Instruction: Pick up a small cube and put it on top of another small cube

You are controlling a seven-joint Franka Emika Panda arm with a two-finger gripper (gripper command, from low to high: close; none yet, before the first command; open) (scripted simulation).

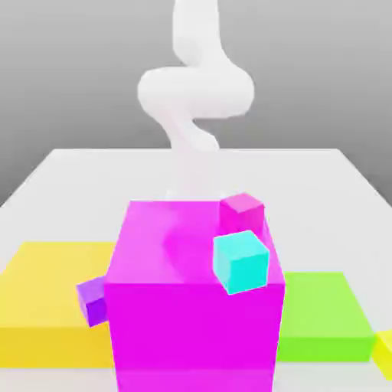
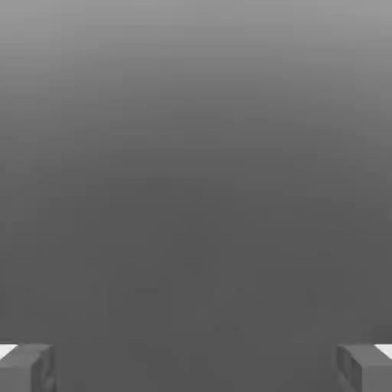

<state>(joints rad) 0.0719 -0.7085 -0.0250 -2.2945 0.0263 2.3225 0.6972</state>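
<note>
My pincer [image 2: 196,369] is wide apart and holds nothing. I can see one finger [image 2: 27,367] on each side of the hand view, with only plain gray between them. So no cube is under my hand right now. In the exterior view, my white arm [image 1: 195,99] stands at the back, in the middle, behind the big pink block [image 1: 191,306]. The small yellow cube [image 1: 385,354] that I want sits far off at the exterior view's right edge, close to the front. It is just beside the flat green slab [image 1: 321,318], and I can only see a bit of it. So I think I must swing toward the exterior view's right and come forward, going past the big pink block, then go down over the cube. A cube has no long side, so I think any square grip will do. Other small cubes are near the big block: a small pink cube [image 1: 242,210] at its back corner, a blue-green cube [image 1: 241,262] by its top edge, and a purple cube [image 1: 93,299] at its left side. One of these could be the cube I stack on. I cannot tell if the pink and blue-green ones rest on the block. A wide yellow slab [image 1: 50,298] lies on the exterior view's left; that is not my cube.
</note>
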